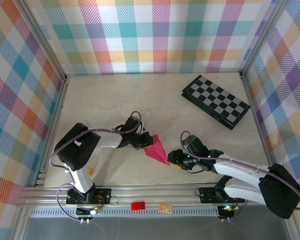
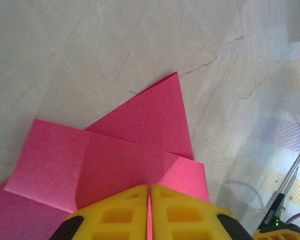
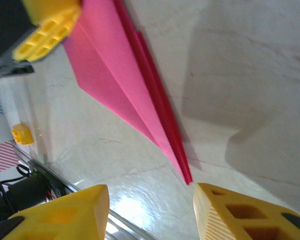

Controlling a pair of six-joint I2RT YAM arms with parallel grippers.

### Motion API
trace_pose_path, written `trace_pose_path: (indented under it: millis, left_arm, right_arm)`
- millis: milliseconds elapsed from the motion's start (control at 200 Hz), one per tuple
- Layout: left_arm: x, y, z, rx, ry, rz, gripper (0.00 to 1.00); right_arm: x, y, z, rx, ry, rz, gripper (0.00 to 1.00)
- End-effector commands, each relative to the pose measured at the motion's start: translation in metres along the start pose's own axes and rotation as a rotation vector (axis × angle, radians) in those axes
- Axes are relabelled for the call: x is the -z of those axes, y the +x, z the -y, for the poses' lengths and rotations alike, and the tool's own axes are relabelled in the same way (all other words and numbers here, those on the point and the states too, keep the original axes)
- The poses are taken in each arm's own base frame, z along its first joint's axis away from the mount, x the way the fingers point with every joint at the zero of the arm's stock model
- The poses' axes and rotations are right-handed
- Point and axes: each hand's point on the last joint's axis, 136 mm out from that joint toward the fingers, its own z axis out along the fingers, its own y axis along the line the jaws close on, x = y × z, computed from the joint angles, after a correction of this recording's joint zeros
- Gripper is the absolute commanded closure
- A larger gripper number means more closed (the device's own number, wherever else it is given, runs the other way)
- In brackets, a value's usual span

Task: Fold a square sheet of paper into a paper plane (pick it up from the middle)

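Working over the pale table (image 1: 115, 95), with the checkerboard (image 1: 216, 100) well apart, beyond the right jaws and out of play.

Judged by the shape, late in the folding. Paper plane (image 1: 156, 149) already narrowed to a dart, with a centre crease and layered flaps. Lying between the two sets of jaws: wide end inside the left ones, pointed tip just ahead of the right ones and aimed toward their gap.

Probably calls next for closing the right jaws on the tip, or running along the crease to sharpen it, while keeping the wide end pinned. Needs a light, level approach, so as not to crumple the thin tip or drag the paper out of the left hold.

Left gripper (image 2: 148, 200): pressed together with hardly a slit between the yellow pads, pinching the rear edge of the paper plane.

Right gripper (image 3: 150, 200): standing about half open, empty, touching nothing that can be made out. Tip of the dart just short of the gap.

Small yellow block (image 3: 21, 134) on the table well behind the left jaws, untouched.
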Motion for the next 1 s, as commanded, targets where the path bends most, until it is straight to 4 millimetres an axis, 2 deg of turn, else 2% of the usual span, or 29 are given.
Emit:
trace_pose_path:
  millis: [0,220,415,600,905,995]
  left_arm:
    - [-0.002,0.018,-0.022,0.029,-0.090,-0.055,0.90]
    - [-0.001,0.018,-0.022,0.030,-0.092,-0.054,0.90]
    - [-0.001,0.018,-0.022,0.029,-0.091,-0.056,0.90]
    - [-0.002,0.018,-0.022,0.029,-0.090,-0.058,0.89]
    - [-0.001,0.018,-0.021,0.030,-0.092,-0.058,0.90]
    - [-0.001,0.018,-0.021,0.029,-0.090,-0.058,0.90]
  right_arm:
    - [-0.001,0.008,0.005,-0.028,0.000,-0.044,0.51]
    - [-0.012,0.011,-0.007,-0.018,-0.051,-0.103,0.52]
    - [-0.020,0.009,-0.004,-0.025,-0.046,-0.105,0.52]
    - [-0.020,0.000,-0.021,0.015,-0.119,-0.066,0.54]
    - [-0.029,-0.013,-0.027,0.041,-0.126,-0.026,0.53]
    - [-0.032,-0.017,-0.026,0.051,-0.122,-0.012,0.57]
